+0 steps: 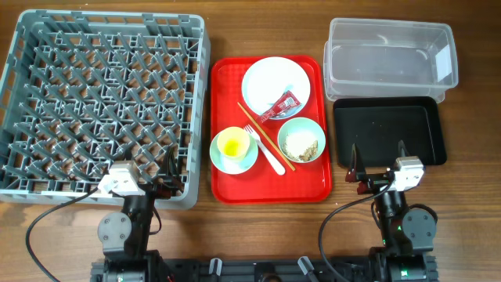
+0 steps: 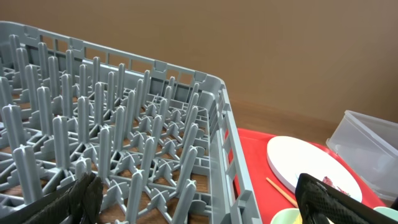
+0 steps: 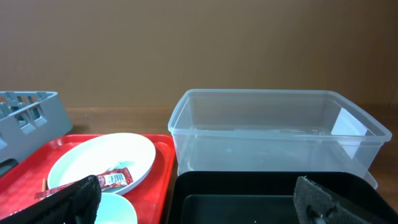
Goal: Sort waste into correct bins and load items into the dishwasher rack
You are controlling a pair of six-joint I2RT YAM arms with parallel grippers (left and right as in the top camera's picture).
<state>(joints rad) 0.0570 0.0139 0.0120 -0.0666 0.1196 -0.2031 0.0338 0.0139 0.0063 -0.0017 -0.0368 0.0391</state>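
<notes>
The grey dishwasher rack stands at the left with nothing in it, and also shows in the left wrist view. On the red tray lie the round plate with the red sauce packet, chopsticks, the white fork, the yellow cup on the blue saucer-bowl, and the green bowl holding rice crumbs. The clear tub and black tray are at the right. My left gripper is open over the rack's near right corner. My right gripper is open at the black tray's near edge. No paper wad shows.
The right wrist view shows the clear tub behind the black tray, with the plate and packet to the left. The rack wall stands between my left gripper and the red tray.
</notes>
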